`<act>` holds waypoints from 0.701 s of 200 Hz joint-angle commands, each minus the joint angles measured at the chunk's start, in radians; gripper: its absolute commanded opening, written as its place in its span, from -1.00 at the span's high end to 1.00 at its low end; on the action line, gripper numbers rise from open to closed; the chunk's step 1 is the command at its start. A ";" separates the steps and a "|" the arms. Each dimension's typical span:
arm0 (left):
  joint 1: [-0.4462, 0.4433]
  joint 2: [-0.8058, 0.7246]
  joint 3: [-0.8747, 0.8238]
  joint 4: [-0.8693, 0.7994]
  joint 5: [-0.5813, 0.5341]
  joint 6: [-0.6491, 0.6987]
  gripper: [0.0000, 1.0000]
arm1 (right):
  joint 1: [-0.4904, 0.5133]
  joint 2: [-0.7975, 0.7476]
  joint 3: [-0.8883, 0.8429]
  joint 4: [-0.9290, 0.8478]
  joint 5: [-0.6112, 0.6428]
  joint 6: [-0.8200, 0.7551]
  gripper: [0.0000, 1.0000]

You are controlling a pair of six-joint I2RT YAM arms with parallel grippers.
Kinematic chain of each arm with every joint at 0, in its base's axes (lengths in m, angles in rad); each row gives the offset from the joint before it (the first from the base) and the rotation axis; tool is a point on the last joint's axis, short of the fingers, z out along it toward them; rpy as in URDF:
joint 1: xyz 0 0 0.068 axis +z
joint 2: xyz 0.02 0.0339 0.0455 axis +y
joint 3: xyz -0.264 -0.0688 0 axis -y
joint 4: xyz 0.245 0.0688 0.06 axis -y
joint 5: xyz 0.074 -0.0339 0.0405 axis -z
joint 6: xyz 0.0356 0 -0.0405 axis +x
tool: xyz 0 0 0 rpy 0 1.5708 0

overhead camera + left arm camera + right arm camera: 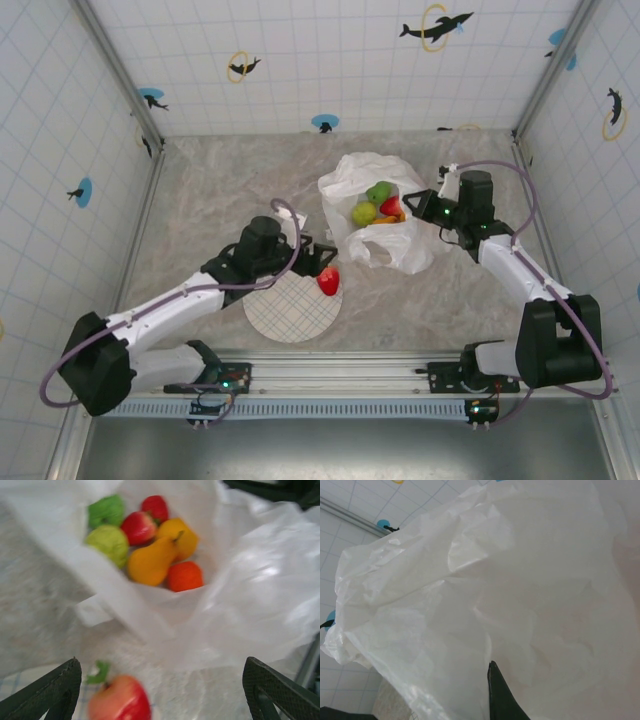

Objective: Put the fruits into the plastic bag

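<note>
Left claw [161, 662]: spread wide open on the near side of the plastic bag [260, 580]. It points at the bag's mouth and nothing is pinched in it.
Red apple [120, 700]: down low between the two open fingers, closer to one finger than the other. I can't tell if it touches that finger. It is outside the bag, just in front of the mouth.
Plate [285, 315]: round with crossing lines, just beside the bag on the near side. The apple sits at the plate edge nearest the bag.
Bag: white, thin and crinkly. It lies on the table [220, 180] with its mouth open toward the left claw.
Fruits in the bag [150, 560]: a yellow pear, two orange ones, two red ones and two green ones, all bunched up deep inside.
Right claw [430, 208]: pressed together at the side of the bag away from the plate. It looks like it pinches the bag's thin edge to hold the mouth up.
Job so far: nearly done, I think. The apple is the one fruit I can see outside the bag.
Worry one: the apple is not in the middle of the fingers, so a squeeze could push it sideways and it may roll off the plate.
Worry two: a floppy fold lies across the front of the bag's mouth. The apple could bump it and drop outside.
Worry three: the plastic is slippery. If it slides out of the right claw, the mouth flops shut.
</note>
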 commanded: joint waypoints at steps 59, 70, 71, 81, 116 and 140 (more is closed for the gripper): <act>0.029 0.036 -0.117 -0.011 -0.024 -0.252 -0.67 | 0.003 -0.002 -0.010 0.017 0.003 -0.009 1.00; -0.002 0.064 -0.111 0.002 -0.044 -0.256 -0.67 | 0.003 0.001 -0.011 0.018 0.003 -0.008 1.00; -0.005 0.066 -0.110 0.002 -0.045 -0.256 -0.67 | 0.003 0.001 -0.011 0.018 0.003 -0.008 1.00; -0.022 0.093 -0.103 0.014 -0.049 -0.259 -0.68 | 0.006 0.003 -0.011 0.020 0.002 -0.007 1.00; -0.065 0.163 -0.069 0.014 -0.111 -0.285 -0.71 | 0.008 0.009 -0.003 0.016 0.000 -0.010 1.00; -0.087 0.203 -0.050 0.011 -0.149 -0.301 -0.74 | 0.007 0.011 -0.001 0.015 0.000 -0.011 1.00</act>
